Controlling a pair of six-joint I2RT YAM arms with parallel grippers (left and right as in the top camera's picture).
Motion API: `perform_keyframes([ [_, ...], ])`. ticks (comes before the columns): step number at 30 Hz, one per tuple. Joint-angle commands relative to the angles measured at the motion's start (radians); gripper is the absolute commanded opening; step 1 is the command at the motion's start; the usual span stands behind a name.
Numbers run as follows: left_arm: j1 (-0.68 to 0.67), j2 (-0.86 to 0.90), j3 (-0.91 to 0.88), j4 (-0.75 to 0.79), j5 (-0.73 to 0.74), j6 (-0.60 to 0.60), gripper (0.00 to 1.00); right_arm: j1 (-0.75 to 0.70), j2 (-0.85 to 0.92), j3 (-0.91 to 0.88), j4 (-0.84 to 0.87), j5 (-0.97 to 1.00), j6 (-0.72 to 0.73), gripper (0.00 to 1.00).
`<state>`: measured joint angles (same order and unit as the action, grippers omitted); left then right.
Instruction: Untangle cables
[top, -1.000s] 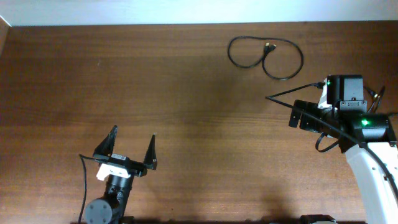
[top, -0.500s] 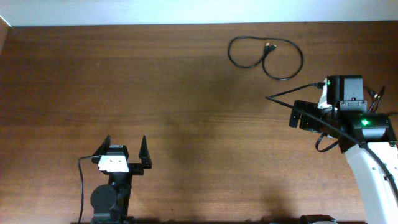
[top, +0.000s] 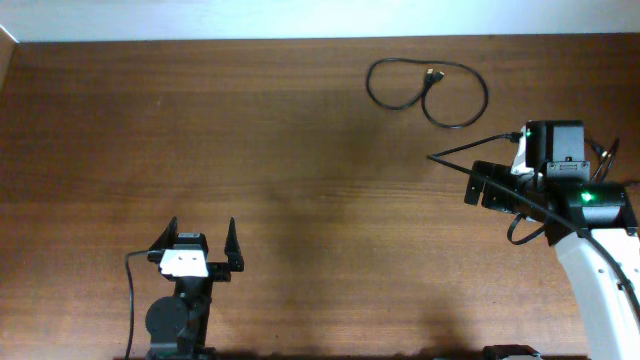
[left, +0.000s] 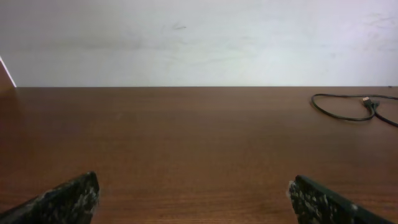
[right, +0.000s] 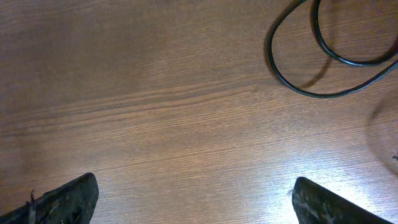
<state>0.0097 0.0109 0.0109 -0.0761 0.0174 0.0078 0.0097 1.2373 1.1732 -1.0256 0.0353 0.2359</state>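
Observation:
The cables (top: 440, 105) are thin black cord lying in two overlapping loops near the far edge of the wooden table, right of centre, with a small metal plug end (top: 432, 75) between the loops. They also show far off in the left wrist view (left: 348, 116) and at the top right of the right wrist view (right: 292, 81). My left gripper (top: 200, 238) is open and empty near the front edge, far from the cables; its fingers show in the left wrist view (left: 193, 190). My right gripper (top: 485, 190) is open and empty over bare wood, a little in front of the loops (right: 193, 190).
The white wall runs along the table's far edge (top: 200, 40). The right arm's white body (top: 600, 270) fills the front right corner. Thin black cords (top: 604, 148) run beside and under that arm; I cannot tell whether they belong to it.
My left gripper drew back toward the front edge and turned straight between one second and half a second ago, then stayed still. The right arm and the cables have not moved.

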Motion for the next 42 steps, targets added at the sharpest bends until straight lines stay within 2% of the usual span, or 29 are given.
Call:
perform_keyframes([
  [1,0.005,-0.006,-0.003,-0.008,-0.014,0.023,0.99,-0.003,0.001,-0.004,0.000,-0.001,0.000,0.99],
  [42,0.005,-0.006,-0.003,-0.008,-0.014,0.023,0.99,-0.003,0.026,-0.004,0.001,0.021,0.000,0.99],
])
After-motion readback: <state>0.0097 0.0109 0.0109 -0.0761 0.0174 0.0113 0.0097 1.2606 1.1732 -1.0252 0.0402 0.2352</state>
